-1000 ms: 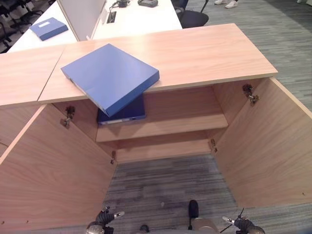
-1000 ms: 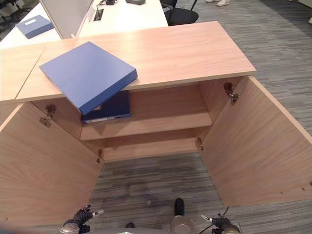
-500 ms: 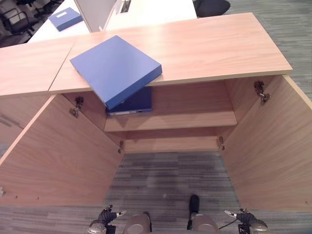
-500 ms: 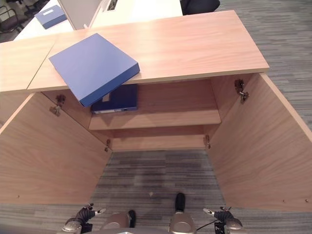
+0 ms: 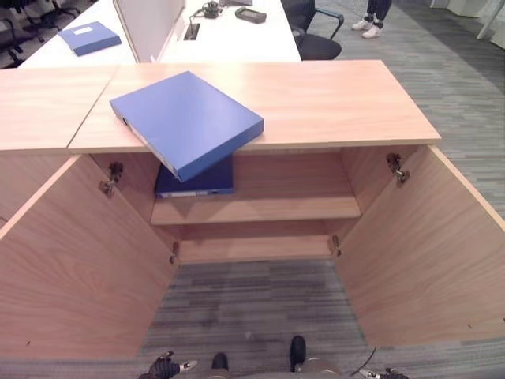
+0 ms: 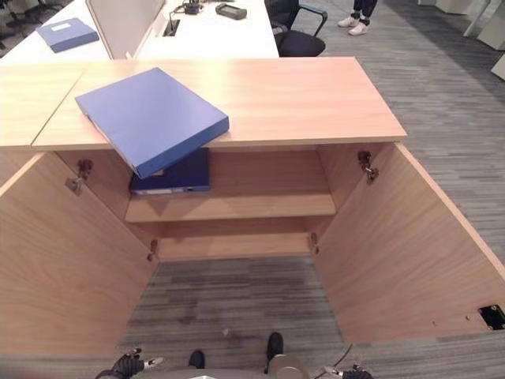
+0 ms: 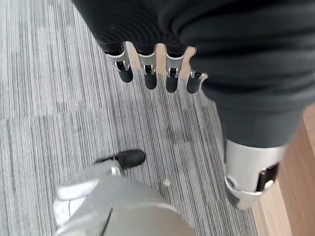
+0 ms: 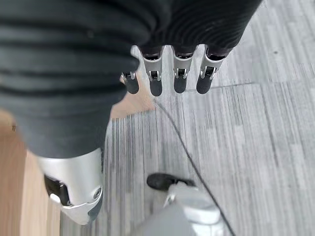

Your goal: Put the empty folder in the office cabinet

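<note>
A blue folder [image 5: 186,121] lies flat on top of the wooden cabinet [image 5: 339,103], one corner jutting over the front edge. Below it, a darker blue folder [image 5: 197,180] rests on the cabinet's inner shelf [image 5: 268,207] at the left. Both cabinet doors stand wide open. My left hand [image 5: 162,367] hangs low at the bottom edge, far from the folder, with its fingers [image 7: 147,73] straight and empty. My right hand [image 6: 347,373] hangs low on the other side, its fingers [image 8: 179,76] also straight, holding nothing.
The open left door [image 5: 71,268] and right door [image 5: 426,253] flank a strip of grey carpet [image 5: 252,304] before the cabinet. Behind it stands a white desk [image 5: 229,35] with another blue folder [image 5: 88,38], an office chair [image 5: 316,39], and a person's legs [image 5: 377,12].
The camera has tilted and shifted, so the whole scene sits differently and more of the room behind shows. The folder stays as it was, but both hands have moved a little.
</note>
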